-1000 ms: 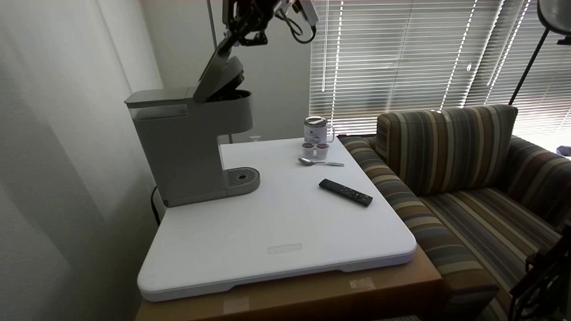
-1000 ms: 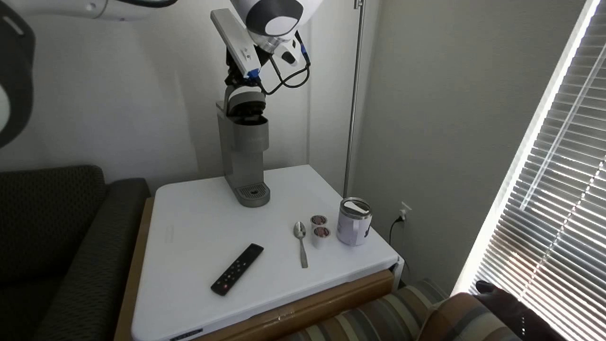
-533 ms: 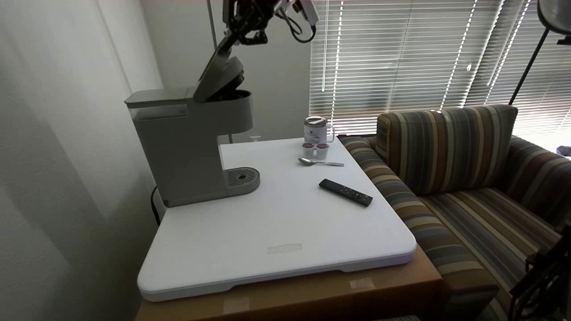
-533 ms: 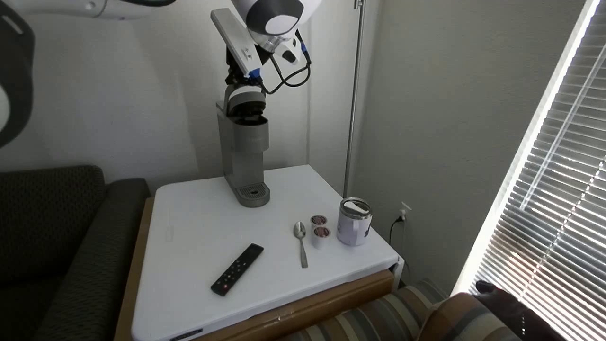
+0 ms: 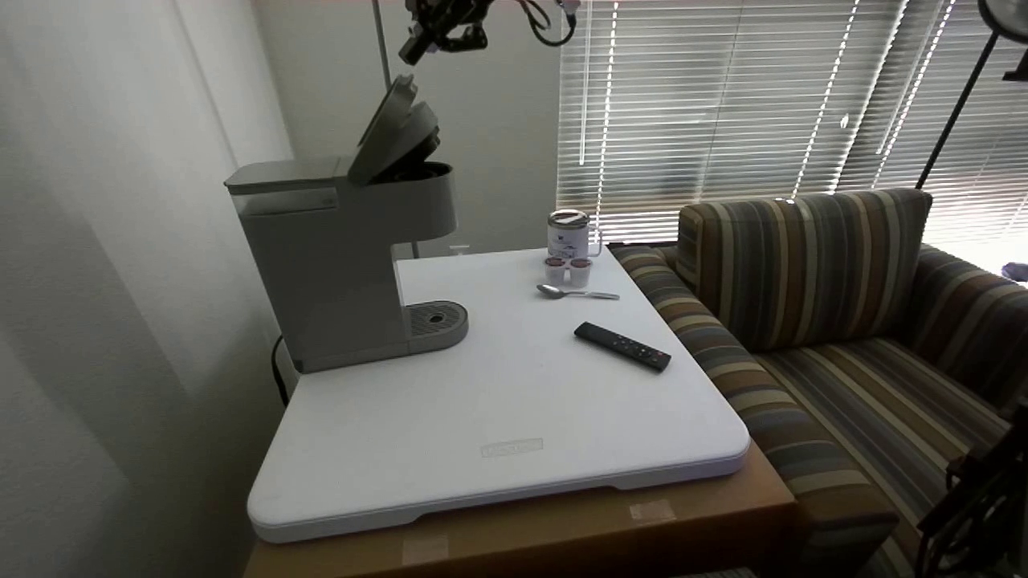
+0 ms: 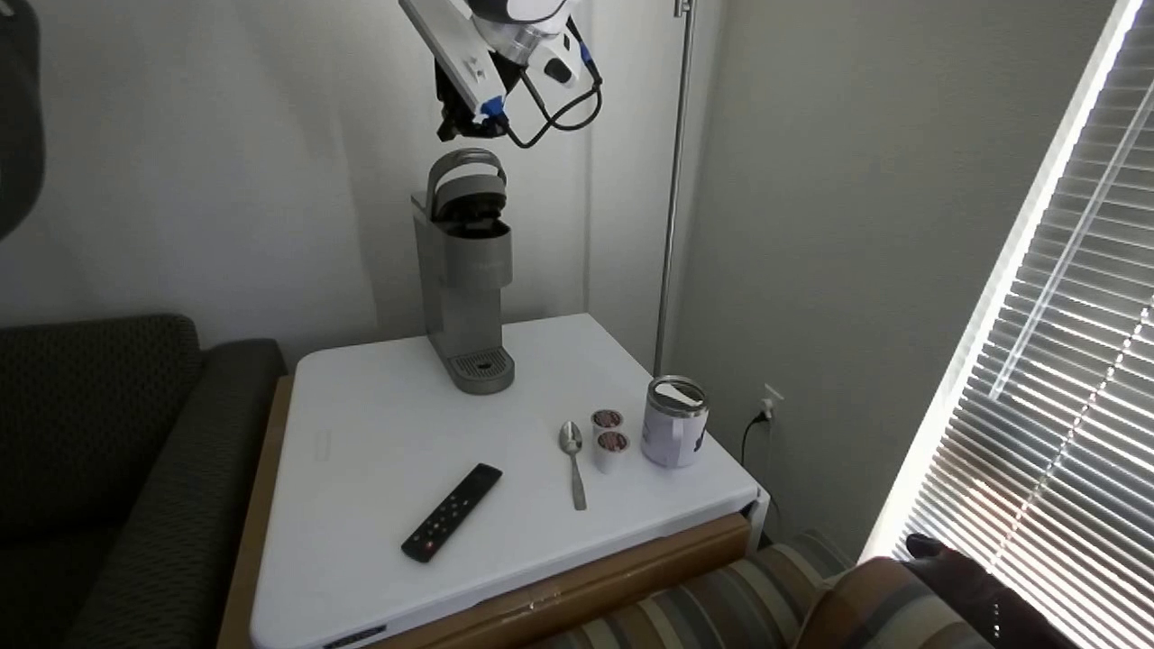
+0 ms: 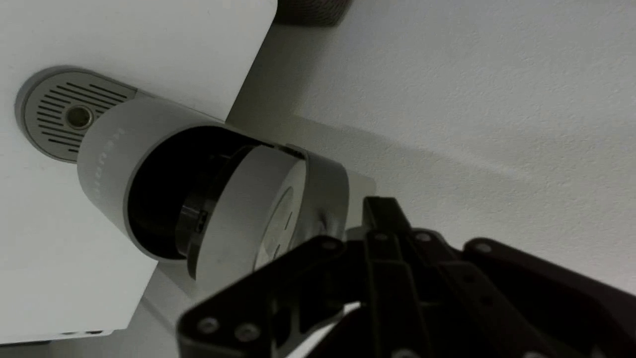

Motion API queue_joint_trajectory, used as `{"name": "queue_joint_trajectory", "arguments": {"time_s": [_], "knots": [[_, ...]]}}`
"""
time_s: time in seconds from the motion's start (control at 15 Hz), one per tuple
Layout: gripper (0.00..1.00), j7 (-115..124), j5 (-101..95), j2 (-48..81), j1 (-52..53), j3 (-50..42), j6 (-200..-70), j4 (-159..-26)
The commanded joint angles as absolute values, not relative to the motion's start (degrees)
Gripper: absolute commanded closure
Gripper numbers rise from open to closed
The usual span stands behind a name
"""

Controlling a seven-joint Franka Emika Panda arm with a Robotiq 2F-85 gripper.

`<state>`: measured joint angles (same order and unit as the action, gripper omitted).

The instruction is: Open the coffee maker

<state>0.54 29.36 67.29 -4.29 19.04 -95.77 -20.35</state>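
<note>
Tall gray boxy coffee maker [image 5: 333, 245], white rectangular desk [image 5: 450, 417] beneath it, its gray hinged lid [image 5: 391, 143] raised. Black metal gripper [image 5: 412, 51] clenched on nothing, apart, just above the coffee maker. Risk: low swing could knock lid down; its own weight might too.

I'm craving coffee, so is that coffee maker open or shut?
Open: the coffee maker has its lid tilted up, exposing the dark chamber.

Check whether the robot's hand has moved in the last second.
Yes, upward: in an exterior view, the hand has risen clear of the raised lid of the coffee maker, which has stayed in place.
</note>
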Motion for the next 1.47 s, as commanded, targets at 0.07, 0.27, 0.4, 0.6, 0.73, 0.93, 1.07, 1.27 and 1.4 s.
{"name": "queue_joint_trajectory", "arguments": {"time_s": [0.07,0.27,0.4,0.6,0.73,0.93,1.07,1.27,1.4], "knots": [[1.00,2.64,26.41,64.46,-4.52,17.20,-92.84,-20.47],[0.73,5.68,23.77,62.99,-4.17,15.19,-89.87,-20.43],[0.61,6.92,22.36,62.16,-4.11,14.24,-87.19,-20.27],[0.38,7.57,21.43,61.33,-4.31,13.76,-82.45,-20.22],[0.24,7.43,21.68,61.11,-4.51,13.81,-79.32,-20.22],[0.02,7.91,22.34,61.64,-4.73,14.08,-76.38,-20.23],[0.00,8.65,22.97,62.24,-4.99,14.49,-75.09,-20.29],[0.00,8.43,23.75,62.91,-5.45,15.02,-73.49,-20.54],[0.00,8.37,24.74,63.27,-5.91,15.68,-71.84,-20.59]]}}
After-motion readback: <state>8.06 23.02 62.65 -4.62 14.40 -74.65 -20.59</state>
